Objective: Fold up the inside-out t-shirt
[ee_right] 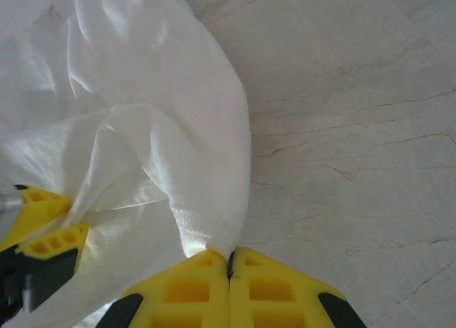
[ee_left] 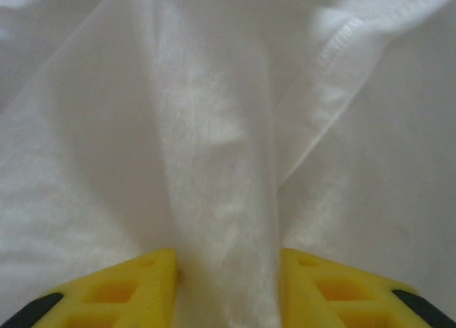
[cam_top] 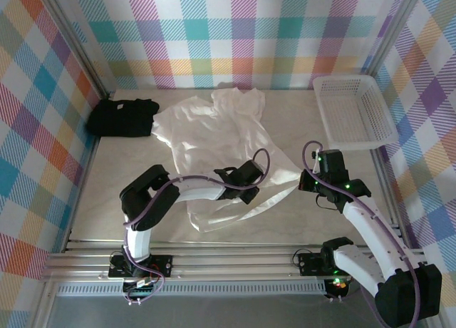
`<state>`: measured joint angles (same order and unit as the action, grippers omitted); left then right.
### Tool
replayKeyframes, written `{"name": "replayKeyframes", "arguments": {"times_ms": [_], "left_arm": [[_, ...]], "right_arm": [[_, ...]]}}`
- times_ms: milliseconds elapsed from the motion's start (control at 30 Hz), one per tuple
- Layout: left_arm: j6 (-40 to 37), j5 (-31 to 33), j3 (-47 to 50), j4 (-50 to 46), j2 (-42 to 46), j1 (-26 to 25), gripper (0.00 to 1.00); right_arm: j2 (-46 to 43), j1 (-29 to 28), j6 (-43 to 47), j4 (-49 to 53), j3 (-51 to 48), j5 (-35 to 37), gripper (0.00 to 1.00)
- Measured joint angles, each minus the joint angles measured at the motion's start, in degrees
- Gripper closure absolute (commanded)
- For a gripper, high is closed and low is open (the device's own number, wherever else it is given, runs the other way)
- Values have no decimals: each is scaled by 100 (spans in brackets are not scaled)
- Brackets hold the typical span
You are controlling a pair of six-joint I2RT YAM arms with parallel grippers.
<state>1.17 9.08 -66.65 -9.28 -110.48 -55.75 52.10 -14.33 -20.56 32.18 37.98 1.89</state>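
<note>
The inside-out t-shirt [cam_top: 206, 132] lies crumpled on the table [cam_top: 107, 196], middle to far edge. Your right gripper [ee_right: 229, 257] pinches 1 thin tip, so pulling could slip it. Your left gripper [ee_left: 228, 264] straddles a ridge; I cannot tell if it grips.

Bright, even light; t-shirt [ee_left: 214, 150] mostly sharp.

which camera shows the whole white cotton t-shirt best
Top external: nearly the whole rumpled white cotton t-shirt lies in view on the pale table. Left wrist shows a fold between the left fingers and a stitched hem; right wrist, a bunched corner pinched by the right fingers.
</note>
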Motion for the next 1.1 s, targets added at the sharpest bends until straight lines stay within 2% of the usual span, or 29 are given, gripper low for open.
{"name": "replayKeyframes", "arguments": {"times_ms": [200,433,467,567,633,700,767,833,967,1100], "left_arm": [[-55,92,-166,-13,-109,0,96],[-55,81,-125,-22,79,55,100],[-50,44,-94,-24,192,81,100],[33,-151,31,-66,699,221,100],[122,-295,120,-66,1102,393,100],[247,-448,216,-57,1458,586,100],[393,-636,306,-44,1744,776,100],[516,-789,326,-48,1878,918,100],[721,-1123,323,-151,1976,1158,100],[901,-1541,199,-538,2059,1392,100]], "right_arm": [[33,0,2,-2,-2,-2,100],[107,0,15,-37,-2,2,99],[122,0,20,-39,-2,17,93],[192,0,-15,52,39,306,55],[225,0,2,254,179,586,38],[179,-2,129,339,348,588,32],[26,-101,354,179,376,184,35],[-79,-671,520,-131,308,-138,37],[334,-2621,909,-1257,-87,-376,39],[1246,-3425,1123,-3075,-946,-420,45]]}}
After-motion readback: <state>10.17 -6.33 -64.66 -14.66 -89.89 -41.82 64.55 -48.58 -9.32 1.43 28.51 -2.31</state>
